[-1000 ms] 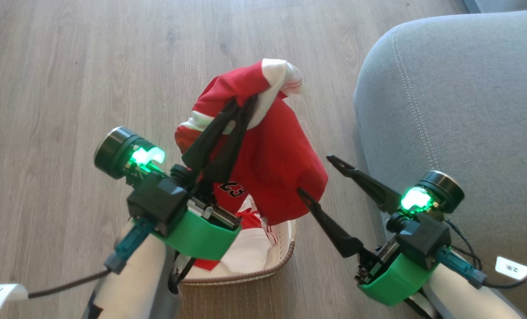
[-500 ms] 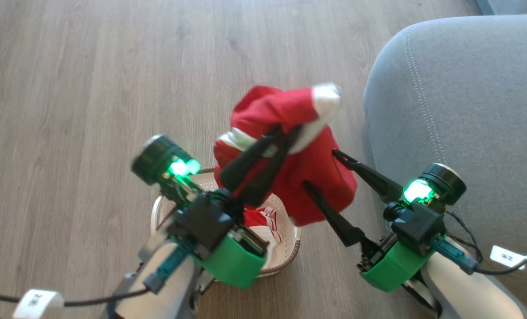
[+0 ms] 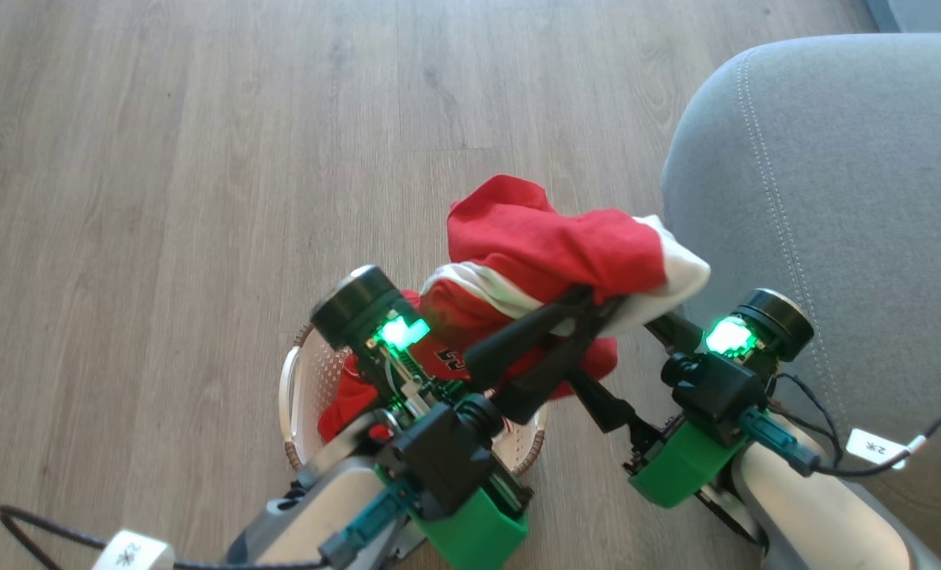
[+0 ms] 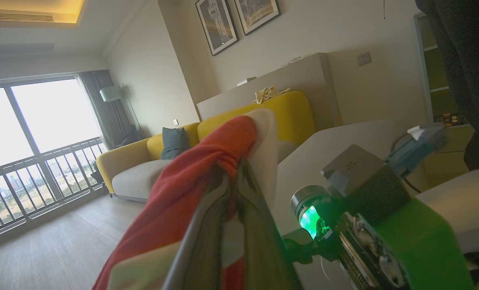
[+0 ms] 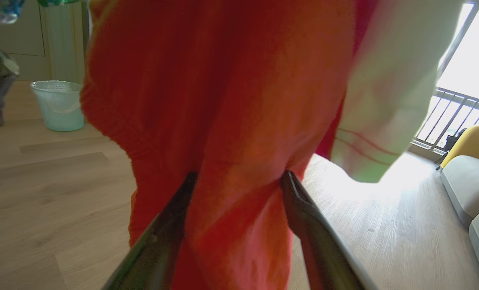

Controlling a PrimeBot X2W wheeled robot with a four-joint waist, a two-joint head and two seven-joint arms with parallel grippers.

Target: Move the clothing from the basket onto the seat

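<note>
A red piece of clothing with white bands hangs lifted above the floor, and my left gripper is shut on its bunched top. The same grip shows in the left wrist view, where the left gripper pinches the clothing. My right gripper is open, and a fold of the hanging clothing drapes between its fingers. The cream basket sits on the floor below my left arm with red fabric in it. The grey seat is close on the right.
Wooden floor stretches to the left and ahead. A cable trails at the lower left. The right wrist view holds a pale green bin far off, and a yellow sofa stands across the room.
My left gripper has carried the clothing to the right, towards the seat and over the right gripper's fingers. The head view has also shifted.
</note>
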